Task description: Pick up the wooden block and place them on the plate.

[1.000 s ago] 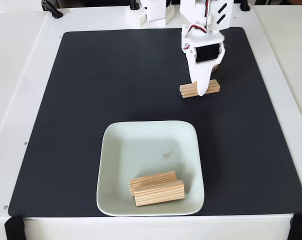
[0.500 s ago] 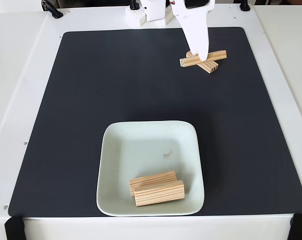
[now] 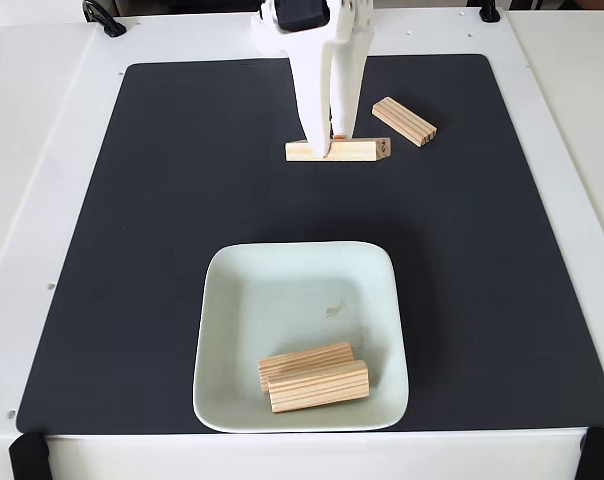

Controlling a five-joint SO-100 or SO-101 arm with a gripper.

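Block (image 3: 338, 150) carried left off second block (image 3: 404, 120) | end effector (image 3: 327, 148) clamps it mid-length for balance | plate (image 3: 282, 290) below holds two

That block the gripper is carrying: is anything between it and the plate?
Nothing visible. Only bare black mat lies between the held block and the plate. The two blocks on the plate sit near its front edge.

In the fixed view, the white two-finger gripper (image 3: 327, 140) runs out of the picture at the top edge, so the arm above it is cut off. Its fingers (image 3: 314, 100) cover the middle of the light-pine grooved wooden block (image 3: 357, 150), hiding the contact. In the pale mint square plate (image 3: 282, 290), the front block (image 3: 319, 386) partly hides the rear block (image 3: 302, 358).
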